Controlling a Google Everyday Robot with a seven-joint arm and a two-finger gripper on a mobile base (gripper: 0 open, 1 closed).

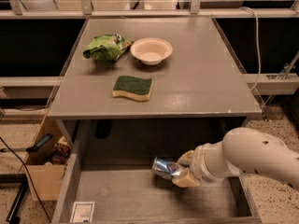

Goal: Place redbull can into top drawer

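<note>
The redbull can [164,167] is a shiny silver-and-blue can, held tilted on its side in my gripper [181,169]. My gripper is shut on the can's right end. It holds the can over the middle of the open top drawer [121,195], a shallow grey tray with a white label sticker [82,212] in its front left corner. The can hangs a little above the drawer floor and casts a shadow below. My white arm [247,157] reaches in from the right.
On the grey tabletop [196,87] above the drawer lie a green-and-yellow sponge [133,87], a white bowl [151,50] and a green chip bag [105,47]. A cardboard box [44,167] with clutter stands on the floor at the left.
</note>
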